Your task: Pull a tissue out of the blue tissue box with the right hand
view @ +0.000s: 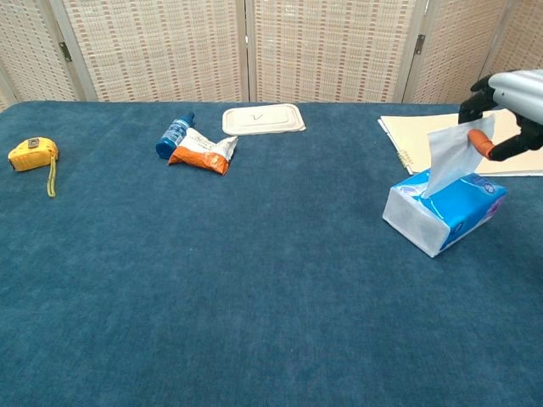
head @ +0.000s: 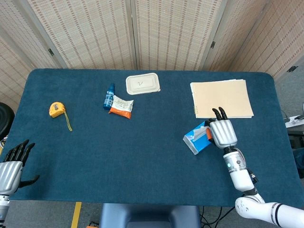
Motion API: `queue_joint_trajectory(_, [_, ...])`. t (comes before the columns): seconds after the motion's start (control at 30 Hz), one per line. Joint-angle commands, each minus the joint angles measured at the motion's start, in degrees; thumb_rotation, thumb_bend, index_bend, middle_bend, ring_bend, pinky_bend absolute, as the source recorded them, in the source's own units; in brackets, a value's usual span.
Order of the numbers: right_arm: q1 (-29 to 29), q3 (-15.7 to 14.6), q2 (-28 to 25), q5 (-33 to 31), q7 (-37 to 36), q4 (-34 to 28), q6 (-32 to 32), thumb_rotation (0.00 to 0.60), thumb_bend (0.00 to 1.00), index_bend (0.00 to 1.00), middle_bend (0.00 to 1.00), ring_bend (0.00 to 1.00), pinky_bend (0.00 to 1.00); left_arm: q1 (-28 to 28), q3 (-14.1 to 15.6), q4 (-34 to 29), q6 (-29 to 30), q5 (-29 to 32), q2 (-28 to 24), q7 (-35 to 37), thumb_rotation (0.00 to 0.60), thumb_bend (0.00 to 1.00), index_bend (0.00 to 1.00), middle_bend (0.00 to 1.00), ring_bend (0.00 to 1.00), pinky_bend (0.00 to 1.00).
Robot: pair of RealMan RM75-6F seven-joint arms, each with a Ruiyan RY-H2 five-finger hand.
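Note:
The blue tissue box [view: 447, 211] lies on the table at the right, also seen from above as the tissue box [head: 196, 138]. A white tissue [view: 452, 158] stands up out of its slot, stretched upward. My right hand [view: 506, 108] pinches the tissue's top edge between its orange-tipped thumb and its fingers, above the box. From above, the right hand [head: 223, 132] covers the box's right end and partly hides the tissue. My left hand [head: 12, 164] hangs off the table's near left edge, fingers spread and empty.
A tan folder [head: 222, 98] lies behind the box. A white lidded tray [head: 142, 84], a blue bottle [head: 109, 95] and an orange-white packet [head: 120, 106] sit at centre back. A yellow tape measure [head: 56, 110] is at the left.

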State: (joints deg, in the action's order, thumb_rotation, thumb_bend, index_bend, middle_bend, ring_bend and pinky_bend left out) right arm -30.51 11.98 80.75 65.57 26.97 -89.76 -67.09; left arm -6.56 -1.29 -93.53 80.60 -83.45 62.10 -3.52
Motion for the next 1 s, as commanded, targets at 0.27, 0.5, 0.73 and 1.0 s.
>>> queue_joint_trajectory(0.27, [2.92,3.88,-11.72,8.57,-0.33,-16.78,-10.82,0.600,0.57,0.71,0.50,0.10,0.00,0.20,0.05,-0.37,0.44,-0.28,-0.34,0.25,0.600,0.23,0.00,0.00,0.00,0.15])
queue_joint_trajectory(0.5, [9.20,-1.41,-17.69,19.21,-4.26,-24.70,-17.05,0.600,0.57,0.71,0.50,0.10,0.00,0.40,0.17,-0.65,0.94,-0.78,-0.58,0.37,0.600,0.24,0.00,0.00,0.00,0.15])
queue_joint_trajectory(0.73, [15.31,-8.80,-15.97,27.72,-9.72,-19.56,-21.36,0.600,0.56,0.71,0.49,0.10,0.00,0.29,0.31,-0.48,0.48,-0.71,-0.43,0.09,0.600,0.23,0.00,0.00,0.00,0.15])
queue_joint_trajectory(1.0, [19.07,-12.72,-13.15,28.46,-14.46,-11.89,-21.63,0.600,0.45,0.54,0.32,0.04,0.00,0.39,0.24,-0.27,0.57,-0.48,-0.36,0.18,0.600,0.23,0.00,0.00,0.00,0.15])
